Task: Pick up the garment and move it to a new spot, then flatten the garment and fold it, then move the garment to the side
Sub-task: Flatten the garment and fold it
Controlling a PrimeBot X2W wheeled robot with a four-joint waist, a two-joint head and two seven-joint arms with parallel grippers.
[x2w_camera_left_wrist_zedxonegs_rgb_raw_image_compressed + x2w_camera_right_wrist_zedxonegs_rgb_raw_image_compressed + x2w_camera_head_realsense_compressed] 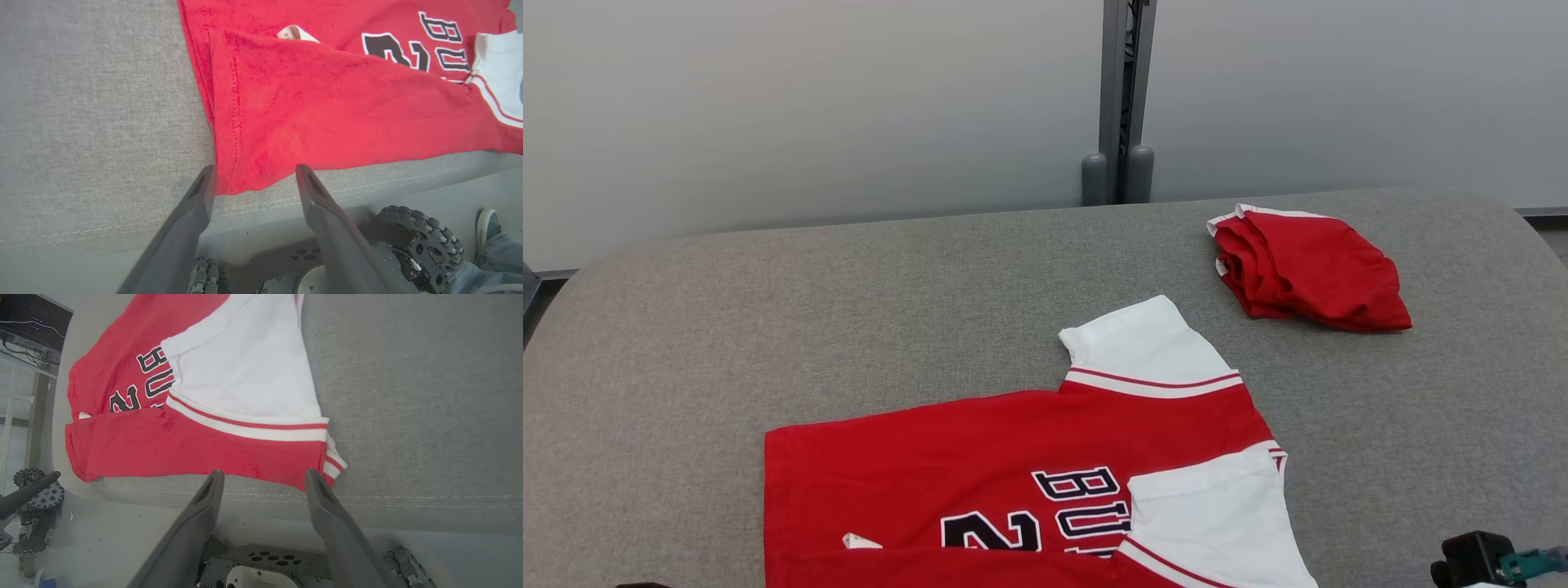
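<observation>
Two garments: one jersey [1013, 457] lower centre, one folded red shirt [1311, 265] upper right. Jaws of left gripper [254, 173] and right gripper [264, 475] stand spread.

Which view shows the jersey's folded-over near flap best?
Right wrist view: the folded flap runs whole, from hem corner to striped sleeve end, along the table edge. Left wrist view is closer on the hem corner but cuts off the sleeve end. Head view catches a thin strip at its bottom edge.
</observation>
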